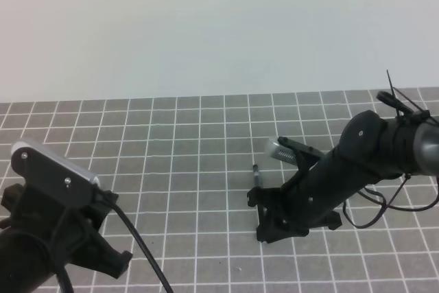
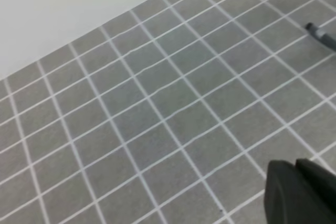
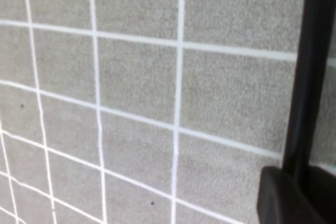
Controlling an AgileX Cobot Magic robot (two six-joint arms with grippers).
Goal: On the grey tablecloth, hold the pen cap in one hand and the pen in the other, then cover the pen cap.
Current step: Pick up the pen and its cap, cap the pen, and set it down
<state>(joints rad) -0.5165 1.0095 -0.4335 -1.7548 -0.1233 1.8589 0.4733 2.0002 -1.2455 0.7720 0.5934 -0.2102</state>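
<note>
A: Three views, but only the high one shows both arms over the grey tablecloth (image 1: pixel 171 142), a flat matte cloth with thin white grid lines.

B: And the right gripper (image 1: pixel 264 221)?

A: It is closed on the pen (image 1: pixel 256 178), a slim black stick pointing away. The right wrist view shows only this straight dark shaft at its edge.

B: The left gripper (image 2: pixel 302 192)?

A: Low at the left, jaws fully together. I cannot tell if it holds the pen cap
</note>
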